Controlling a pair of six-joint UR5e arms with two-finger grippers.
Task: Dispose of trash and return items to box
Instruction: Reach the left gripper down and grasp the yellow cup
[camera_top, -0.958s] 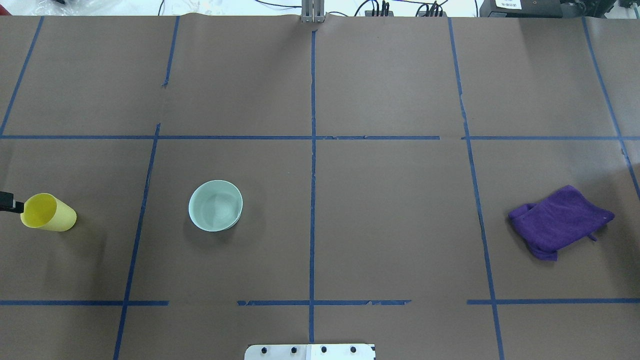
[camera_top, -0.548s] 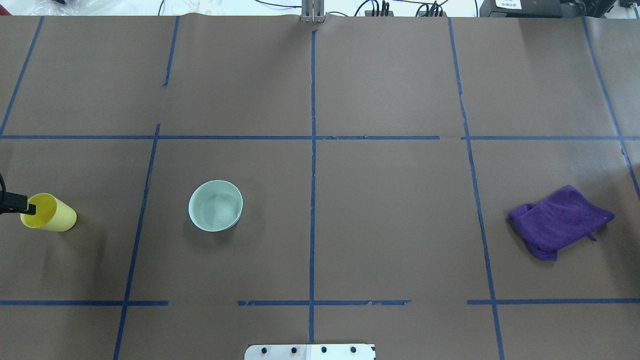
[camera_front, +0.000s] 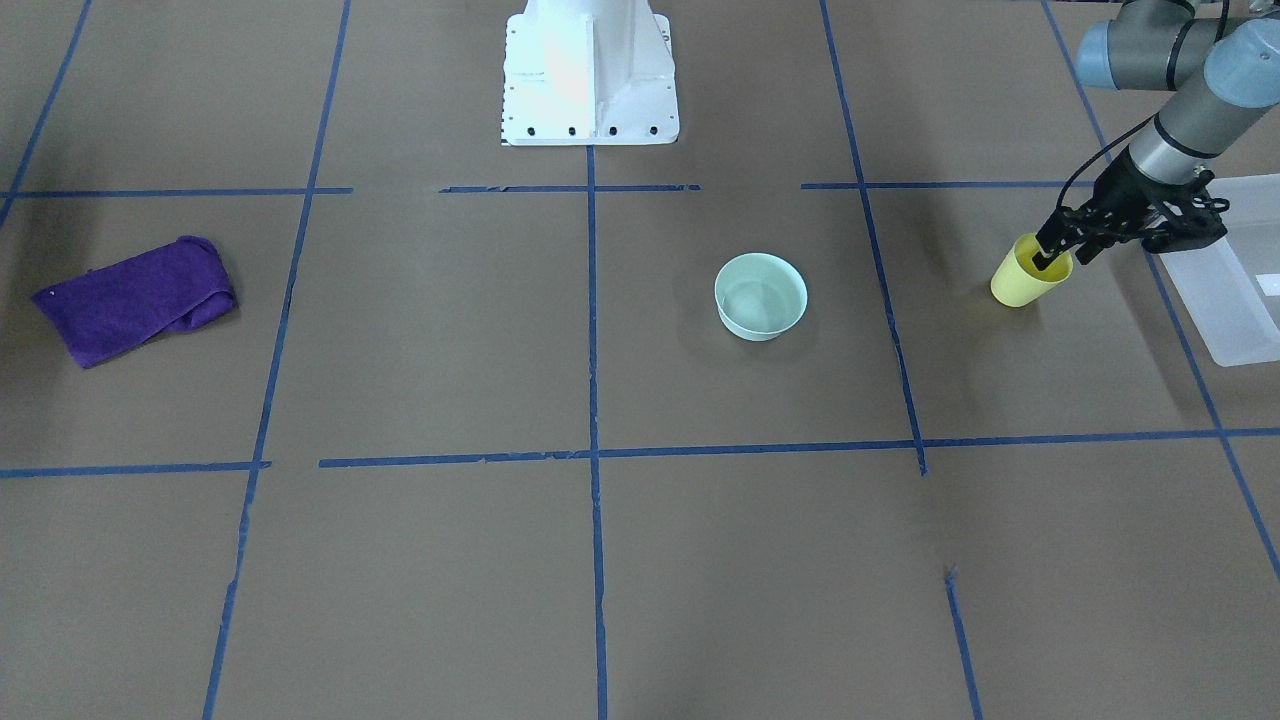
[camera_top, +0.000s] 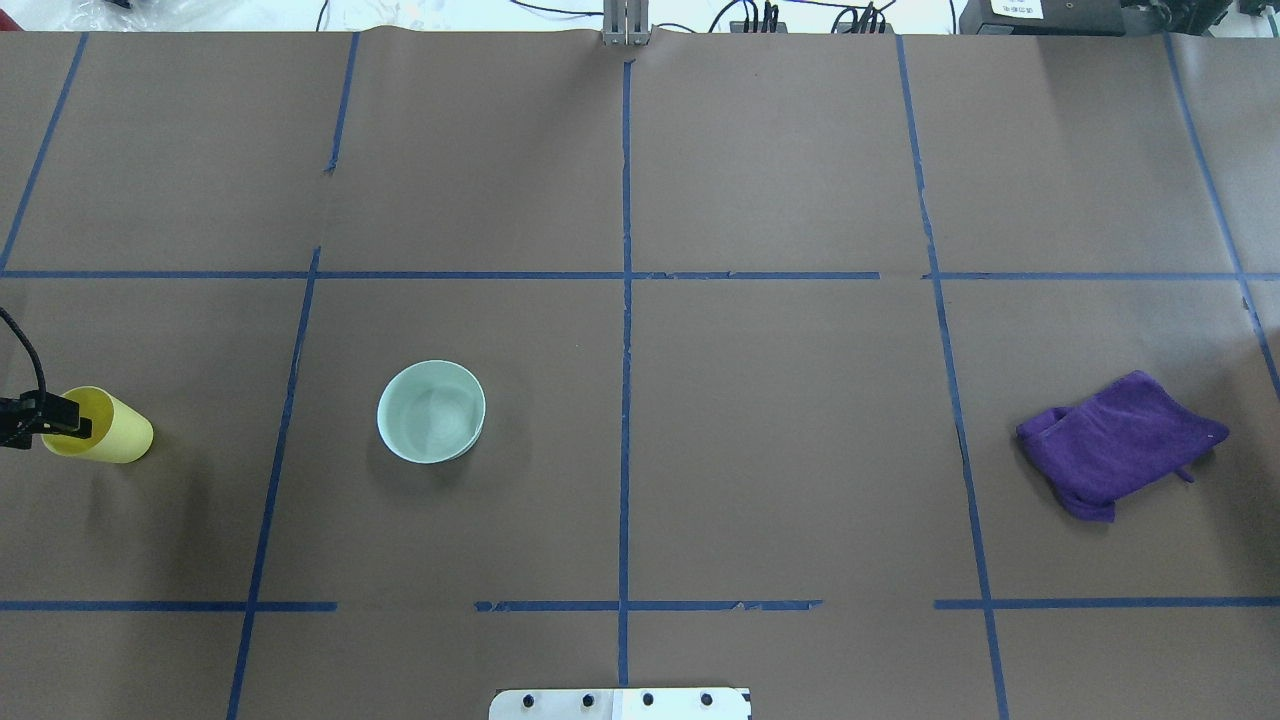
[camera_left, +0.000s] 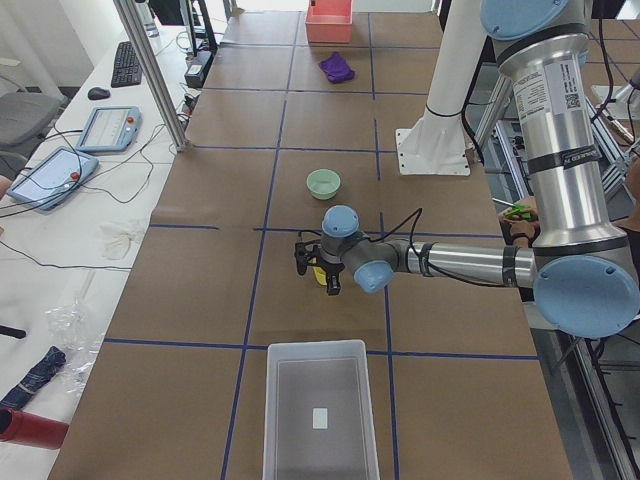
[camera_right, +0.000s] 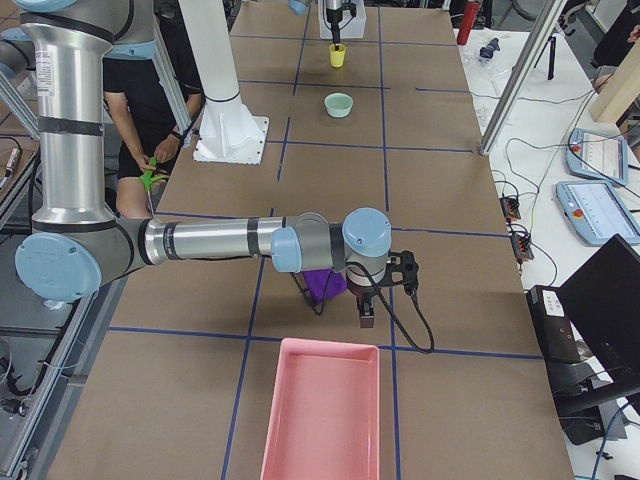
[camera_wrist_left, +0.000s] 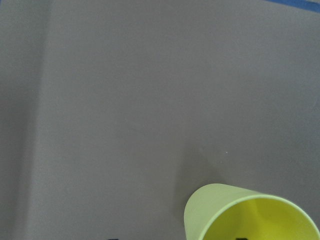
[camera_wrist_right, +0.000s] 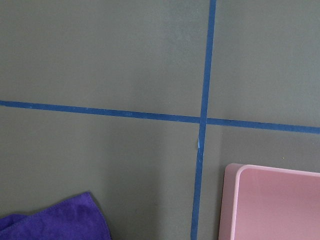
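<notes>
So the yellow cup (camera_front: 1025, 283) is standing upright on the brown tabletop (camera_front: 750, 560), way over on the robot's left side, just beside the frosted white box (camera_front: 1225, 310) but not in it. The box sits at that end of the tabletop with only a small white label visible inside.

The left gripper (camera_front: 1048, 258) is right at the cup's mouth. From the front-facing view one of its fingers (camera_front: 1043, 262) dips down inside the rim. The left wrist cam only catches tiny dark bits along the bottom edge, one inside the cup and one out on the paper, so the fingers look spread apart with the cup wall between them, not pinching it.

The mint bowl (camera_front: 760, 297) is upright further toward the middle, well apart from the cup, with a blue tape line between them.

Over on the other end, the right gripper (camera_right: 365, 318) hangs high over the tabletop, between the purple cloth (camera_right: 325, 283) and the near rim of the pink tray (camera_right: 320, 420). It only shows up in the side view and its own wrist cam doesn't catch the fingers, but they're wide apart. The cloth is bunched up on the paper, outside the tray.
</notes>
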